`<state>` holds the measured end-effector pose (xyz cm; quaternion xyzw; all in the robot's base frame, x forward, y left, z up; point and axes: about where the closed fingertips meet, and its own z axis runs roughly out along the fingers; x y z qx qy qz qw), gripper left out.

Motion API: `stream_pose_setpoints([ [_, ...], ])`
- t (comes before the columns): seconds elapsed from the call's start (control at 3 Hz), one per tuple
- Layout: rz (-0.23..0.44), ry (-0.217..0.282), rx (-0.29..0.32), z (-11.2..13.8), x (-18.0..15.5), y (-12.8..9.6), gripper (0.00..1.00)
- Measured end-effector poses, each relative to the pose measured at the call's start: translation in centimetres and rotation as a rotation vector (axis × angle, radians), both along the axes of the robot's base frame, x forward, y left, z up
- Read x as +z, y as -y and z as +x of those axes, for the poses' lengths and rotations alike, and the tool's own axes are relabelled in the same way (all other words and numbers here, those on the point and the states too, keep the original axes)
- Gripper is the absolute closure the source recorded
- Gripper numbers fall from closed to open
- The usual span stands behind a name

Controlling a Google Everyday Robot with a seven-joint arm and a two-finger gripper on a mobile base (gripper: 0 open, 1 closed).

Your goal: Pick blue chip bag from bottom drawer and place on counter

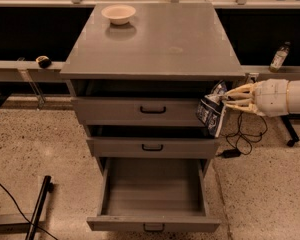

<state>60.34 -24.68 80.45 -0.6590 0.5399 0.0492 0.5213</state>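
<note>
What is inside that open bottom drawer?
The bottom drawer shows only bare grey floor; the strip behind its front panel is hidden. The blue chip bag hangs from the gripper, fingers shut, in front of the top drawer.

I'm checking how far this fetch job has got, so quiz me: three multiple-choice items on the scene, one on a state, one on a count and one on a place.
1. The bottom drawer is:
A. shut
B. pulled open
C. taken out of the cabinet

2. How many things stand on the counter?
A. one
B. two
C. three

3. The blue chip bag is:
A. lying in the bottom drawer
B. lying on the counter
C. held in the hand, in front of the top drawer front's right end

Answers:
1. B: its front sticks out and its inside floor shows.
2. A: only a pale bowl stands there, at the back left.
3. C: the hand's fingers are closed on the bag, which hangs in the air below counter level.
</note>
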Motion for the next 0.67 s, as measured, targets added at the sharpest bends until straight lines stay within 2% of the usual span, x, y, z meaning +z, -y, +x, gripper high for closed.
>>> stream_pose_setpoints([
  [0.67,-0.068,0.113,0.086,0.1,10.8,-1.9,1.0],
])
